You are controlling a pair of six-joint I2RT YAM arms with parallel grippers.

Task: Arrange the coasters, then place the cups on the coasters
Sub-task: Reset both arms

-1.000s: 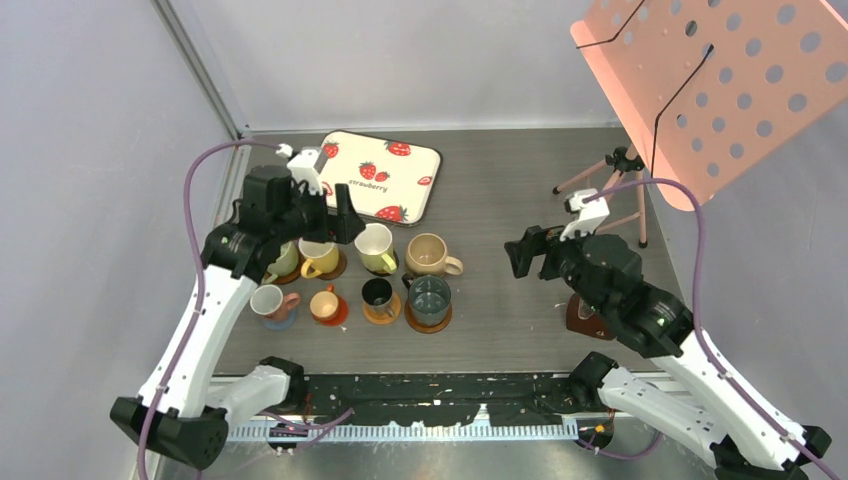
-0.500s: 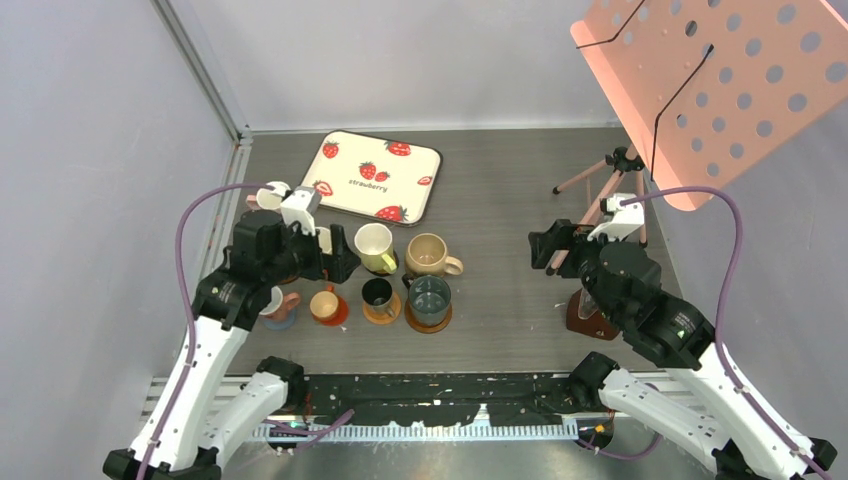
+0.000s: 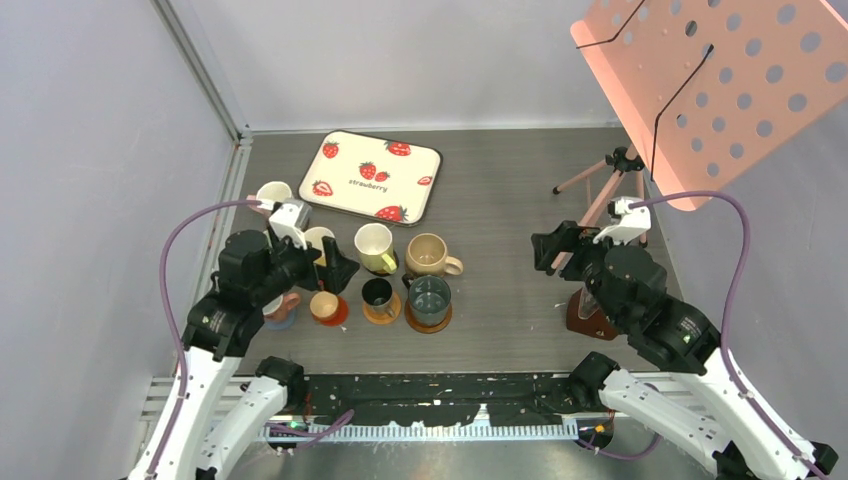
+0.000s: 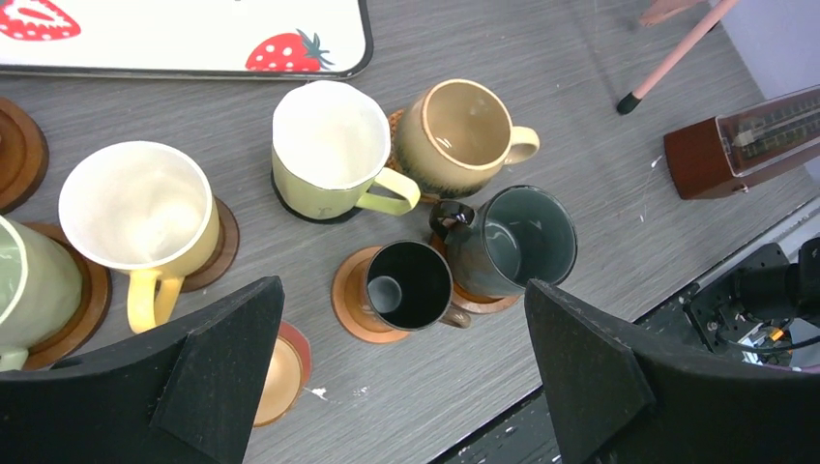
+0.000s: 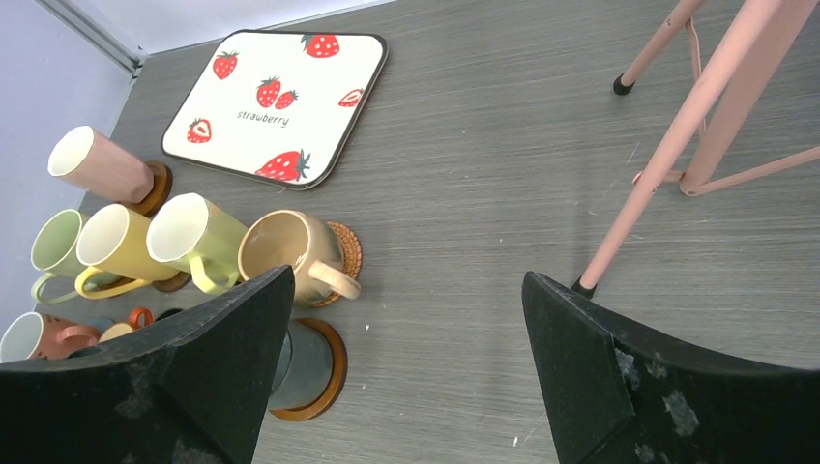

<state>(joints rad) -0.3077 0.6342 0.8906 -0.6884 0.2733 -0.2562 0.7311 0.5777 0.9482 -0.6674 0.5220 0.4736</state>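
Left gripper (image 4: 401, 377) hovers above the cups (image 4: 329, 145), wide open, empty; right gripper (image 5: 406, 367) likewise, raised apart.

The cups stand in a group on the left half of the grey surface (image 3: 500, 190). The pale yellow cup (image 3: 375, 247) and the tan cup (image 3: 430, 254) are side by side. At 6 o'clock of them stand the black cup (image 3: 378, 295) and the dark teal cup (image 3: 430, 298), the teal one on a brown coaster (image 3: 428, 326). The strawberry tray (image 3: 378, 177) lies at 12 o'clock of the group. The left gripper (image 3: 322, 268) hangs over the cups at 9 o'clock. The right gripper (image 3: 555, 248) hangs well apart at 3 o'clock.
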